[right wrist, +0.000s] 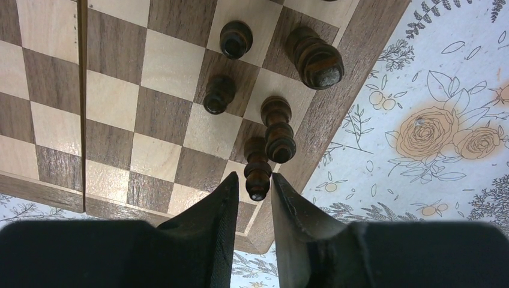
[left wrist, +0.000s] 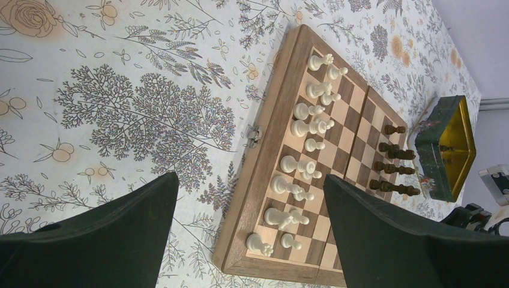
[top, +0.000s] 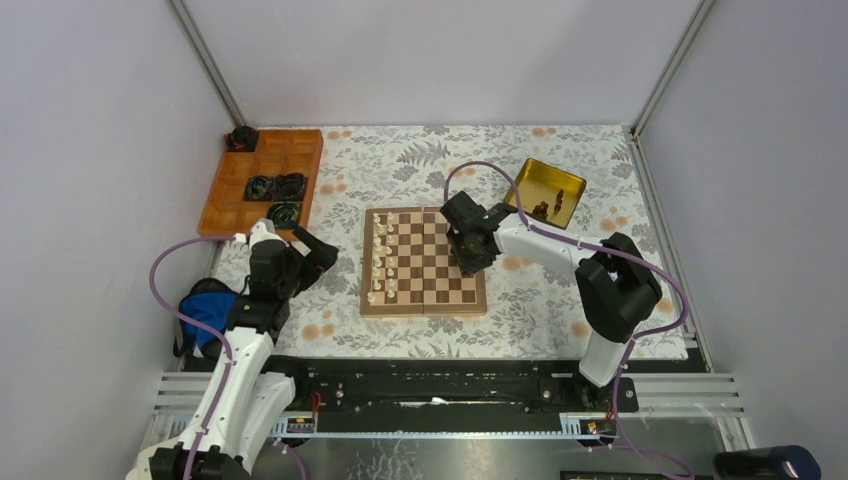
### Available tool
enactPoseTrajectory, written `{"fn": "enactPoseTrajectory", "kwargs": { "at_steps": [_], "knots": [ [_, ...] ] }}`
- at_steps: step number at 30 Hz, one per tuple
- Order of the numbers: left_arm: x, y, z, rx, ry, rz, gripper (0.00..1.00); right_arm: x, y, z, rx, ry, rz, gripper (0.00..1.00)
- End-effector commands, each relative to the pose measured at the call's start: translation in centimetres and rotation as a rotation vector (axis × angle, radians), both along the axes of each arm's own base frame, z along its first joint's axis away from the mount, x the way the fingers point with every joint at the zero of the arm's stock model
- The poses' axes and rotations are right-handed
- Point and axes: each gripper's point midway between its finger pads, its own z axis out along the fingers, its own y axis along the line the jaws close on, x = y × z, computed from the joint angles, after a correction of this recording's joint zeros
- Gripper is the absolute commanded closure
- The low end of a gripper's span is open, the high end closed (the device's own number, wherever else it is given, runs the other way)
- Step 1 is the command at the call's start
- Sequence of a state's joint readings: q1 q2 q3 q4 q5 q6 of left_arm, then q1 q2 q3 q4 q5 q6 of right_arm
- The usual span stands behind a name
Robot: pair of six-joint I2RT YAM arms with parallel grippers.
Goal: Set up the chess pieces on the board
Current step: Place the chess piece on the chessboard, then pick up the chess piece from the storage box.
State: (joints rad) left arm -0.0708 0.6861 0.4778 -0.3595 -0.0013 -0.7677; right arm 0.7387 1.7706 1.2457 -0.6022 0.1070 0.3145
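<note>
From above, the board [top: 423, 262] lies in the middle of a flowered tablecloth [top: 560, 290]. Cream chessmen [top: 381, 258] fill its two left-hand files. The right gripper [top: 467, 265] hangs over the board's right side and hides what stands under it. The left gripper [top: 325, 252] is off the board to the left, above the cloth, with its fingers spread. An orange tray [top: 232, 205] holding black rings [top: 275, 186] sits at the far left. A gold-lined tin [top: 550, 182] sits beyond the board's right corner, with a few dark chessmen [top: 541, 210] in it.

At the left wrist, the two black fingers [left wrist: 108, 234] stand as wide as can be, with cloth, the board's [left wrist: 264, 180] near border and cream chessmen on their squares in view between them. The cream chessmen [left wrist: 303, 150] stand in two rows, and dark chessmen [left wrist: 393, 162] line the far side, just before the tin [left wrist: 435, 129].

At the right wrist, the right gripper [right wrist: 253, 183] is only narrowly parted. The head of one dark piece [right wrist: 257, 171] sits right between the fingertips [right wrist: 219, 210]. It stands on a square of the board's [right wrist: 114, 102] edge row, just beside a taller dark piece [right wrist: 277, 129]. I cannot tell whether the pads press on it or merely flank it. Three more dark chessmen [right wrist: 235, 39] stand farther along that side.
</note>
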Motion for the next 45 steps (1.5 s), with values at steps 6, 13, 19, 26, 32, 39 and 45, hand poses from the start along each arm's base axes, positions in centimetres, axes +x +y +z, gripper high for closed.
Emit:
{"fn": "enactPoseTrajectory", "kwargs": {
  "at_steps": [6,13,19,26,32,39,45],
  "knots": [
    [0.3,0.5,0.0,0.014,-0.020,0.016,0.01,0.6,0.7,2.8,0.039,-0.037,0.017,0.66],
    [0.3,0.5,0.0,0.016,-0.021,0.018,0.01,1.0,1.1,5.2,0.071,-0.077,0.026,0.64],
    [0.6,0.5,0.6,0.013,-0.029,0.022,0.01,1.6,1.0,8.3,0.102,-0.147,0.021,0.64],
    [2.6,0.7,3.7,0.029,-0.079,0.027,0.01,4.6,-1.1,13.6,0.083,-0.391,-0.066,0.44],
    [5.6,0.2,7.4,0.035,-0.134,-0.002,0.01,7.9,-4.0,17.4,0.025,-0.608,-0.201,0.10],
    [8.5,-0.8,10.0,0.008,-0.175,-0.040,0.01,11.4,-6.7,18.9,0.083,-0.665,-0.370,0.07],
    [11.7,-3.5,10.4,-0.077,-0.164,-0.155,0.01,14.7,-9.2,18.0,0.118,-0.622,-0.446,0.00]
  ]
}}
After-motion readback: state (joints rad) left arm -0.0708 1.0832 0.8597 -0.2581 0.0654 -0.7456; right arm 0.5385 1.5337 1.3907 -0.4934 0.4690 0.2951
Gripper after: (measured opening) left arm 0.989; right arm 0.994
